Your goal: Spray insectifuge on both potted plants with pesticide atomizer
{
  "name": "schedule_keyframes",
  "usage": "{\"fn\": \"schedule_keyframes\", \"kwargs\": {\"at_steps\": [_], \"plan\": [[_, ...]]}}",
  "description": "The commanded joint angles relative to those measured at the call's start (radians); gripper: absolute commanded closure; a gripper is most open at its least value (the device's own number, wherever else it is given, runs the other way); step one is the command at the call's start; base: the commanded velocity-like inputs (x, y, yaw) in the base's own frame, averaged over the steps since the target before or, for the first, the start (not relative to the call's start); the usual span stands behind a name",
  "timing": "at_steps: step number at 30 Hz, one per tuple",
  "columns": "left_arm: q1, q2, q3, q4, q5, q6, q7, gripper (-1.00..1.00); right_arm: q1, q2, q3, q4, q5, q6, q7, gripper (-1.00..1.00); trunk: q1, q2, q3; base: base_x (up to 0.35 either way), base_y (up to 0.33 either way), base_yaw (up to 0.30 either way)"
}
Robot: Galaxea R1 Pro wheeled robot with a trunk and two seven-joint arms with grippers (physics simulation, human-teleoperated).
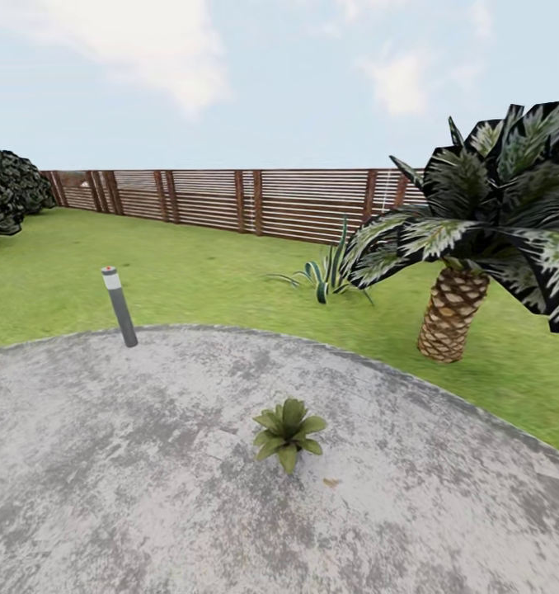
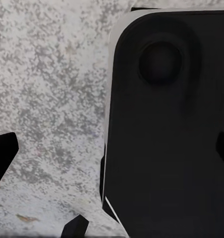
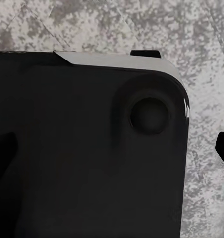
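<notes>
One potted plant [image 1: 287,432], a low rosette of pointed green leaves, stands on the round grey stone patio [image 1: 147,462] a little right of centre in the head view. The pesticide atomizer and a second potted plant are out of view. In the left wrist view my left gripper [image 2: 112,151] hangs open over the mottled stone, its dark fingertips [image 2: 4,153] wide apart, with the robot's black base [image 2: 166,129] beneath. My right gripper [image 3: 112,148] is likewise open and holds nothing, above the same black base [image 3: 82,148].
A tall grey lamp post [image 1: 119,306] stands at the patio's far left edge. On the lawn [image 1: 197,272] grow a spiky striped plant [image 1: 326,276] and a thick-trunked palm [image 1: 454,309] at the right. A dark bush [image 1: 6,194] sits far left before the slatted wooden fence [image 1: 230,200].
</notes>
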Motion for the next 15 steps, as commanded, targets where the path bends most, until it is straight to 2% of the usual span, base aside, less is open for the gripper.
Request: {"fn": "schedule_keyframes", "kwargs": {"at_steps": [1,15], "plan": [[0.0,0.0,0.004,0.0,0.001,-0.003,0.001,-1.0,0.0,0.0,0.0,0.001,0.001,-0.003,-0.001,-1.0,0.0,0.0,-0.002,0.0,0.0,0.274],[0.0,0.0,0.003,0.0,0.001,-0.003,0.001,-1.0,0.0,0.0,0.0,0.001,0.001,-0.002,0.0,-1.0,0.0,0.0,-0.011,0.0,0.0,0.274]]}}
